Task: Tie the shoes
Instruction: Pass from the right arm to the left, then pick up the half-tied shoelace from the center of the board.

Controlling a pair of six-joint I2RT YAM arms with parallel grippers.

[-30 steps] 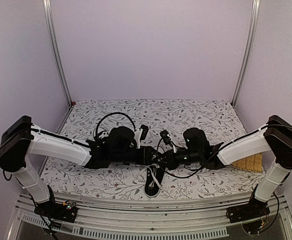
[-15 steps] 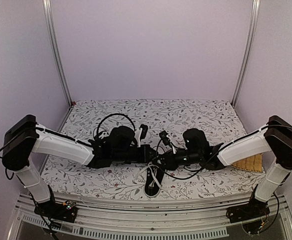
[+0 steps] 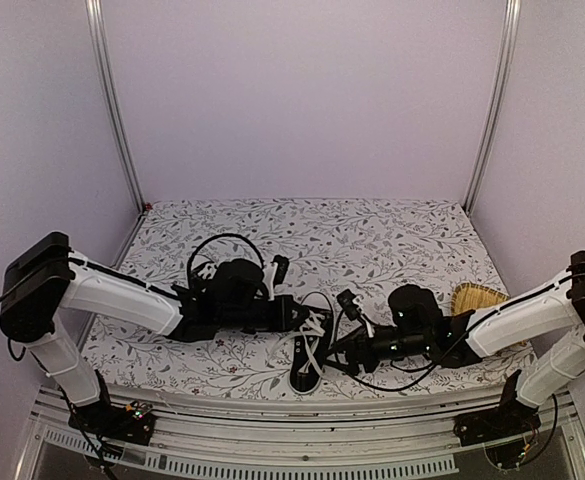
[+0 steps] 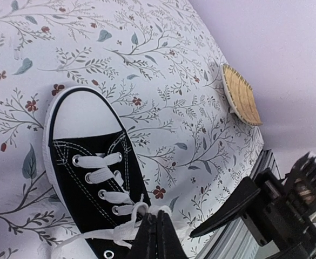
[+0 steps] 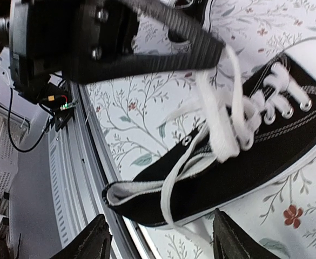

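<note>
One of the shoes (image 3: 307,365), a black sneaker with a white toe cap and white laces, lies near the table's front edge with its toe pointing away. In the left wrist view the shoe (image 4: 90,170) sits just beyond my left gripper (image 4: 158,217), which is shut on a loop of white lace (image 4: 126,226) above the tongue. Seen from above, the left gripper (image 3: 317,323) is over the shoe's upper part. My right gripper (image 5: 163,237) stands open beside the shoe's heel (image 5: 147,197), holding nothing. From above, the right gripper (image 3: 340,347) is just right of the shoe.
A round woven mat (image 3: 477,298) lies at the right, behind my right forearm. The table's metal front rail (image 5: 87,162) runs close under the shoe's heel. A flowered cloth (image 3: 372,235) covers the table.
The right gripper has opened, let go of the lace and drawn back to the right and nearer the front edge. The left gripper has shut on the lace loop.
</note>
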